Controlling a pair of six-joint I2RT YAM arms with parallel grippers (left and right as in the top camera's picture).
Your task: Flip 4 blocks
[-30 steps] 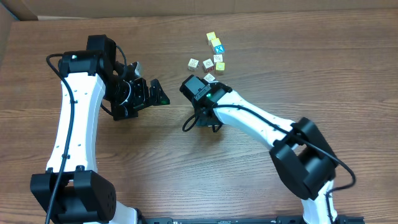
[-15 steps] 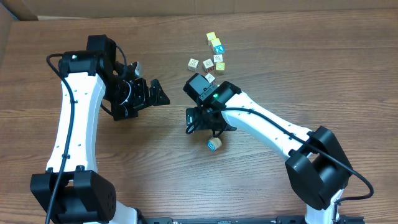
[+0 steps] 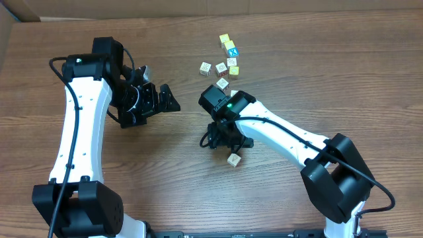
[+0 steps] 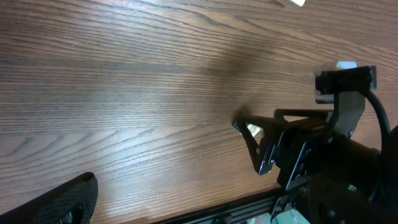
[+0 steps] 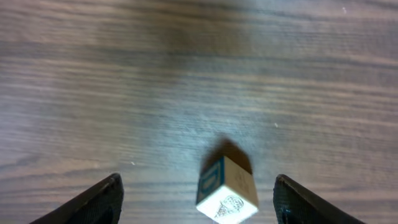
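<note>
One block [image 5: 227,190], cream with a blue side and a small drawing, sits tilted on the wood between the wide-apart fingers of my right gripper [image 5: 198,182], touching neither. From overhead this block [image 3: 233,159] lies just below-right of my right gripper [image 3: 226,140]. More blocks [image 3: 223,83] are clustered at the back of the table, among them a cream one [image 3: 205,67], a reddish one [image 3: 221,68] and a blue-faced one [image 3: 230,51]. My left gripper [image 3: 157,87] hovers open and empty at the left, well away from them.
Yellow-topped cubes [image 3: 225,39] lie in the same back cluster. In the left wrist view, the right arm's gripper [image 4: 267,146] fills the right side and the table's edge [image 4: 205,208] runs along the bottom. A cardboard wall [image 3: 13,10] stands at the back left.
My right gripper, shut on the block a second ago, has opened. The block dropped to the table and rolled a little to the right. The left arm has not moved.
</note>
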